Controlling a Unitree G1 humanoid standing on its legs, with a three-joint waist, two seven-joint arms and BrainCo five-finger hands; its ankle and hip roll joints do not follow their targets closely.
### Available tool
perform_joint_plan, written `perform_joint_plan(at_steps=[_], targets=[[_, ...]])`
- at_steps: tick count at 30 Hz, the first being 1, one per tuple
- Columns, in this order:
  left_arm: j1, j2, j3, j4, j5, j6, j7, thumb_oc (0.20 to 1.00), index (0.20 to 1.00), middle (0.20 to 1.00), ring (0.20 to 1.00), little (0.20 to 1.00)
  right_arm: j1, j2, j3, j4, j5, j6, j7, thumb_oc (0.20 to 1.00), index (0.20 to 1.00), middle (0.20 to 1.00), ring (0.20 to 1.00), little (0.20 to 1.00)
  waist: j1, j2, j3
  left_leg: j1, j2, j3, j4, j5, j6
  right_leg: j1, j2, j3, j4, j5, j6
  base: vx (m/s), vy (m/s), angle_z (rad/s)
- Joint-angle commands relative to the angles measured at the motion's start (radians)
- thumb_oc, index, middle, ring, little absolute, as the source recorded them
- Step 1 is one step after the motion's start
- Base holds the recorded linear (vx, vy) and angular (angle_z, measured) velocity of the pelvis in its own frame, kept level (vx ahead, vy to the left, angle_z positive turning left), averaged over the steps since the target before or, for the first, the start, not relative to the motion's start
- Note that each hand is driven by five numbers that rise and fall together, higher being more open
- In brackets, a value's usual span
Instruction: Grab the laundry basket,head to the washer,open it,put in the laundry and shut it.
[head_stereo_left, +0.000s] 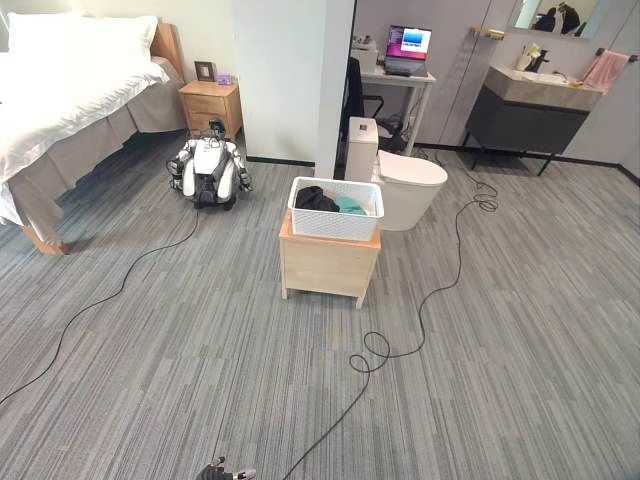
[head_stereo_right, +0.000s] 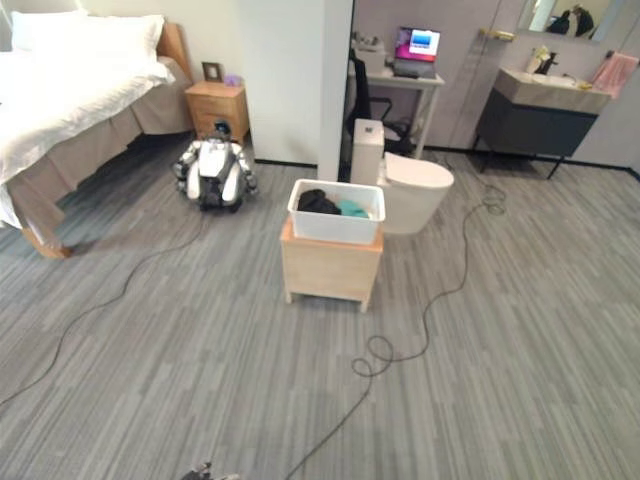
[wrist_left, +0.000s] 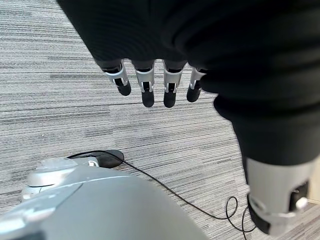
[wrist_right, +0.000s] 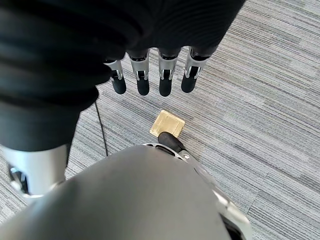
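Left eye view: laundry basket on a wooden stand, well ahead.
Left hand and right hand hang with fingers straight and empty, neither clearly nearer.

laundry basket on stand, toilet behind.

Mock home: bed, nightstand, toilet, vanity sink.

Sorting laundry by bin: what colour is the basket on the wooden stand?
White; the basket shows best in the left eye view.
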Motion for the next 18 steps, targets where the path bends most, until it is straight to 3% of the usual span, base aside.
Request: perform_joint_plan(at_steps=[1, 12, 16, 18], targets=[[-0.069, 0.034, 0.029, 0.065, 0.003, -0.028, -0.002, 1.000, 1.000, 1.000, 1.000, 1.000, -0.029, 0.023, 0.073, 0.015, 0.020, -0.005, 0.023, 1.000, 1.000, 1.000, 1.000, 1.000, -0.008, -0.027, 0.032, 0.004, -0.026, -0.038, 0.004, -0.060, 0.014, 0.028, -0.037, -0.011, 0.009, -0.012, 0.052, 0.00, 0.000, 0.00], [-0.100, 0.042, 0.007, 0.040, -0.032, -0.031, 0.004, 1.000, 1.000, 1.000, 1.000, 1.000, -0.020, 0.016, 0.062, -0.011, 0.051, -0.002, 0.023, 1.000, 1.000, 1.000, 1.000, 1.000, -0.030, -0.025, 0.060, -0.022, 0.013, -0.056, 0.022, -0.047, -0.018, 0.027, 0.000, -0.021, 0.014, -0.043, 0.023, 0.02, -0.077, 0.08], [-0.113, 0.055, 0.009, 0.021, -0.077, -0.038, 0.000, 1.000, 1.000, 1.000, 1.000, 1.000, -0.035, -0.001, 0.056, -0.030, 0.078, -0.011, 0.019, 1.000, 1.000, 1.000, 1.000, 1.000, -0.023, -0.051, 0.117, -0.130, 0.030, -0.081, 0.237, -0.074, -0.055, 0.017, 0.031, -0.017, 0.079, -0.093, -0.026, -0.02, -0.173, 0.17], [-0.123, 0.055, 0.014, 0.000, -0.106, -0.036, 0.000, 1.000, 1.000, 1.000, 1.000, 1.000, -0.051, -0.012, 0.059, -0.039, 0.079, -0.009, 0.012, 1.000, 1.000, 1.000, 1.000, 1.000, -0.004, -0.058, 0.164, -0.240, 0.016, -0.118, 0.437, -0.015, -0.063, 0.022, 0.047, -0.025, 0.096, -0.103, -0.047, -0.02, -0.171, 0.37]])
